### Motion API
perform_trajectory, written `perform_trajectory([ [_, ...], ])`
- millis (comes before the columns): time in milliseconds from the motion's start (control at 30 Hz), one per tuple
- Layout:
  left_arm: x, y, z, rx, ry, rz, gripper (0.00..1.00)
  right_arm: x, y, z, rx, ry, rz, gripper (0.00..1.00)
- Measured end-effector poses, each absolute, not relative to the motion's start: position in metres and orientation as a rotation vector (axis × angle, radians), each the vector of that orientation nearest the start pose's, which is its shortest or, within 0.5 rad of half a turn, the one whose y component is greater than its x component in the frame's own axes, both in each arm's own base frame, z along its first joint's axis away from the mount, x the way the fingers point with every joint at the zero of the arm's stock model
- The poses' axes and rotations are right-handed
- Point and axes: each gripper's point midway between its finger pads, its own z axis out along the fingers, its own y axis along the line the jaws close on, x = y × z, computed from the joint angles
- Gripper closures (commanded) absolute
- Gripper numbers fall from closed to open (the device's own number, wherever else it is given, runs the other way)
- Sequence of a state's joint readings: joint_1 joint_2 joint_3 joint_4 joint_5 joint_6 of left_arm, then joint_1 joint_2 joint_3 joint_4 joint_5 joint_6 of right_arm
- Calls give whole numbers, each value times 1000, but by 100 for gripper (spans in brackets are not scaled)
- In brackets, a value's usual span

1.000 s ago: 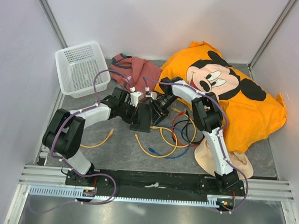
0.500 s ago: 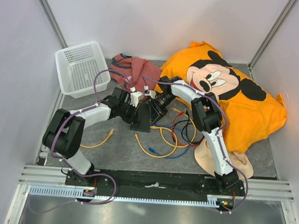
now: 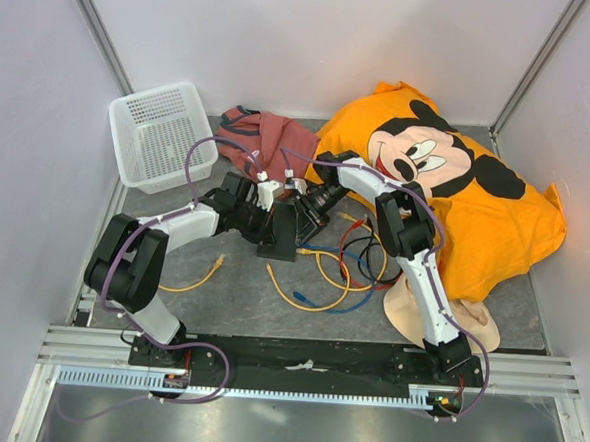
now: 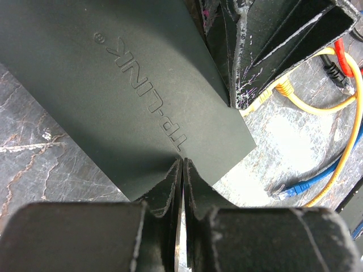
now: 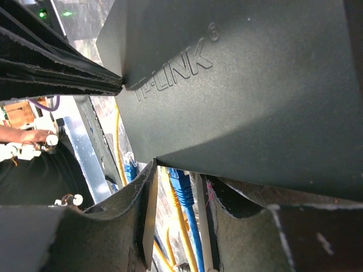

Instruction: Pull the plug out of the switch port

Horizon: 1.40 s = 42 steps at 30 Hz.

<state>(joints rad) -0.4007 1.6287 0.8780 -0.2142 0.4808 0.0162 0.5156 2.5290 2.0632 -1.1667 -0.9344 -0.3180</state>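
The switch (image 3: 282,230) is a thin matte-black box, lying flat on the table. Its lettered face fills the left wrist view (image 4: 130,85) and the right wrist view (image 5: 238,85). My left gripper (image 4: 182,164) is shut, its tips pressing on the switch's top face. My right gripper (image 5: 177,173) reaches in from the right (image 3: 307,214). Its jaws stand apart on either side of a blue plug (image 5: 180,185) that runs up under the switch's edge. A gap shows beside the plug. A yellow cable (image 5: 187,226) runs alongside it.
A tangle of yellow, blue, red and black cables (image 3: 344,266) lies right of the switch. A loose yellow plug (image 3: 215,266) lies to the left. A white basket (image 3: 160,133), a red cloth (image 3: 272,135) and an orange Mickey cushion (image 3: 467,196) line the back.
The right gripper's jaws have narrowed around the blue plug, and that wrist has edged slightly toward the switch. The left gripper and the switch have stayed put.
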Motion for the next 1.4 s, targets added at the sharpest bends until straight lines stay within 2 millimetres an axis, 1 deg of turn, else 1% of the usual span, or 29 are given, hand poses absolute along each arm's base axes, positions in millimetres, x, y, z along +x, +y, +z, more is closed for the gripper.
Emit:
perform_trajectory([
  [200,294,-212,41,716,2441,-761,90,311,326,22,-1179,2678,1484,63],
  [267,294,-212,41,716,2441,-762,90,312,326,22,-1187,2678,1476,62],
  [333,295,-212,41,716,2441,-761,90,313,325,22,-1197,2683,1456,59],
  [700,296,-213,41,717,2440,-764,89,322,319,21,-1259,2664,1362,60],
  [800,296,-213,41,717,2440,-764,89,322,319,21,-1261,2662,1361,60],
  [933,296,-213,41,717,2440,-764,90,320,320,21,-1264,2655,1370,57],
  [1000,296,-213,41,720,2438,-763,89,318,320,22,-1259,2653,1383,57],
  [1100,297,-213,41,725,2436,-761,90,315,319,22,-1251,2663,1398,61],
  [1133,297,-213,41,725,2436,-761,89,315,319,22,-1249,2664,1401,66],
  [1233,297,-213,41,728,2434,-759,89,315,318,20,-1251,2673,1385,74],
  [1400,297,-213,41,733,2432,-758,89,314,319,19,-1245,2687,1378,82],
])
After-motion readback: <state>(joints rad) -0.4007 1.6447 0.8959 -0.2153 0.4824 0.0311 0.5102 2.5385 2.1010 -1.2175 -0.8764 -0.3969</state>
